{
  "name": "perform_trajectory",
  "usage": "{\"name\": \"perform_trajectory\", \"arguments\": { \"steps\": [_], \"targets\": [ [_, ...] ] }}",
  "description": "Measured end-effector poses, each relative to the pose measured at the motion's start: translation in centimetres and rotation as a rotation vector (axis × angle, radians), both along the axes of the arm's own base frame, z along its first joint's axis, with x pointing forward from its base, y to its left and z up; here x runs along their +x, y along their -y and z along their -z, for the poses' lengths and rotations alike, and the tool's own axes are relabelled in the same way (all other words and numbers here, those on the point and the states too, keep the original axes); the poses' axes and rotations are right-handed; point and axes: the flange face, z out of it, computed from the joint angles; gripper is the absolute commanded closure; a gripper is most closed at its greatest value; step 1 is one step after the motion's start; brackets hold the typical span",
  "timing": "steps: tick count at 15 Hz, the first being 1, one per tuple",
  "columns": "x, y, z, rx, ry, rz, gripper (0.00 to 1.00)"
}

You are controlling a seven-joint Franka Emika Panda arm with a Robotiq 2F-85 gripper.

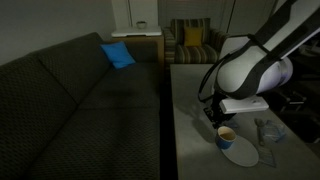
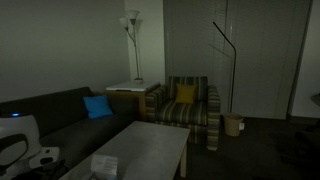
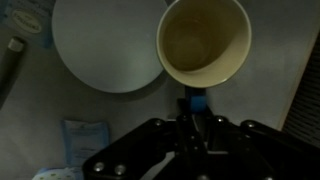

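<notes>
In the wrist view my gripper [image 3: 193,110] comes in from the bottom, jaws shut on a small blue piece [image 3: 193,101] that sticks out between the fingertips. Just beyond it stands a blue cup [image 3: 204,40], seen from above; whether it holds anything is too dark to tell. The blue piece ends at the cup's near rim. A white plate [image 3: 105,45] lies beside the cup, touching or overlapping its left side. In an exterior view the gripper [image 1: 214,116] hangs low over the grey table [image 1: 190,120], next to the cup [image 1: 226,134] and the plate [image 1: 242,152].
A pale packet [image 3: 82,140] lies on the table near the plate. A clear object [image 1: 268,130] sits to the cup's right. A dark couch [image 1: 70,95] with a blue pillow [image 1: 117,54] runs along the table. A striped armchair [image 2: 190,108] and a floor lamp [image 2: 131,40] stand beyond.
</notes>
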Motion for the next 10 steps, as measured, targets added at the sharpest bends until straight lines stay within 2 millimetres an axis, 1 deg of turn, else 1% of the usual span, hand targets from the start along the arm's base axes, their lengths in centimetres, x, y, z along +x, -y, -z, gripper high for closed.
{"name": "perform_trajectory", "arguments": {
  "steps": [3, 7, 10],
  "targets": [
    [0.1, 2.4, 0.0, -0.031, 0.032, 0.030, 0.97],
    [0.2, 4.5, 0.3, -0.048, 0.049, 0.051, 0.97],
    [0.0, 6.1, 1.0, -0.050, 0.037, 0.076, 0.97]
  ]
}}
